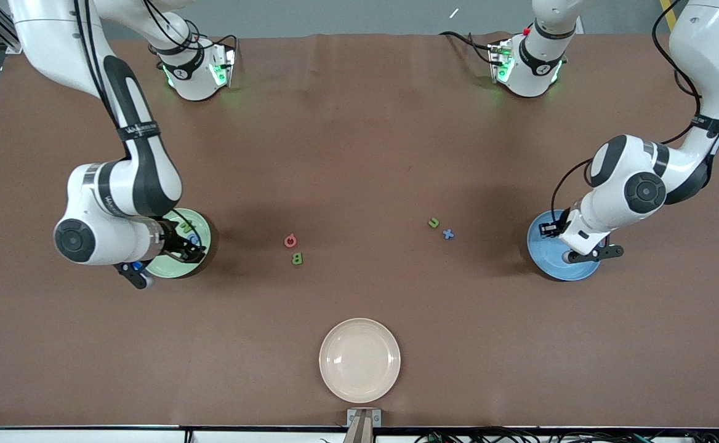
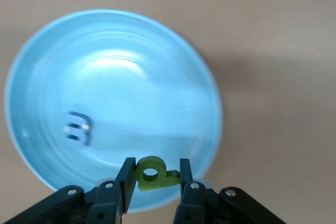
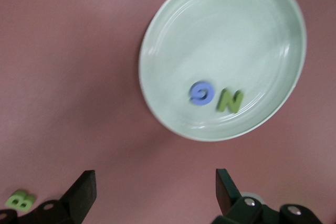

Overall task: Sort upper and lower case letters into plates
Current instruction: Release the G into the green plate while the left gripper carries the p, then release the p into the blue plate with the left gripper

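Observation:
My left gripper point(image 2: 156, 170) is shut on a small green letter point(image 2: 151, 178) and hangs over the blue plate's point(image 2: 131, 77) rim. One blue letter point(image 2: 77, 128) lies in that plate point(image 1: 546, 251). My right gripper point(image 3: 155, 190) is open and holds nothing, beside the pale green plate point(image 3: 226, 30), which holds a blue letter point(image 3: 200, 92) and a green letter point(image 3: 229, 99). On the table between the plates lie a red letter point(image 1: 290, 240), a green B point(image 1: 297, 259), another green letter point(image 1: 434, 223) and a blue letter point(image 1: 448, 234).
A cream-white plate point(image 1: 359, 360) sits mid-table, nearest to the front camera. The pale green plate point(image 1: 172, 266) is at the right arm's end, partly under that arm's hand. The two arm bases stand along the table's edge farthest from the camera.

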`<act>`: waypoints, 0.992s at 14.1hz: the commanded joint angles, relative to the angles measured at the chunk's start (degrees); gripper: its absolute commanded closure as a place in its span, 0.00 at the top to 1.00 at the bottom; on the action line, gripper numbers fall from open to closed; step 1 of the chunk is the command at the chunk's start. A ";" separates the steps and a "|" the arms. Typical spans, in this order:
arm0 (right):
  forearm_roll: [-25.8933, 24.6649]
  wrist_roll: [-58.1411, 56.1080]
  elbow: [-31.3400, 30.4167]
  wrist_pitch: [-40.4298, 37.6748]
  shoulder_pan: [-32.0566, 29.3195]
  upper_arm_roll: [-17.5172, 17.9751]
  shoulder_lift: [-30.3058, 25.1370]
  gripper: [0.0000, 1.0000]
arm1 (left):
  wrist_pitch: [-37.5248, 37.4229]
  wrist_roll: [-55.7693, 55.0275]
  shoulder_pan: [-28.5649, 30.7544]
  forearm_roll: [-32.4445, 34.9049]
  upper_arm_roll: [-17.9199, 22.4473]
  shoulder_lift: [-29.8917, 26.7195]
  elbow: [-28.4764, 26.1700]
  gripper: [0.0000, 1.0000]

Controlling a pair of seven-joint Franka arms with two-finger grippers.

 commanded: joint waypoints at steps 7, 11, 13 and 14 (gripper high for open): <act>0.13 -11.60 -0.75 18.00 16.78 -0.06 4.87 1.00 | 7.29 0.69 6.42 11.25 -0.43 4.16 -3.70 0.20; 0.21 -12.85 -0.84 26.45 18.99 0.03 8.48 1.00 | 7.29 -0.10 6.07 11.25 -0.43 4.96 -3.61 0.20; 0.12 -13.72 -0.75 27.16 19.17 -0.06 9.01 0.93 | 7.29 -0.10 6.07 11.34 -0.43 5.22 -3.44 0.21; 0.12 -14.42 -0.75 27.77 19.44 -0.06 9.44 0.90 | 7.29 -0.10 6.07 11.34 -0.43 5.22 -3.44 0.21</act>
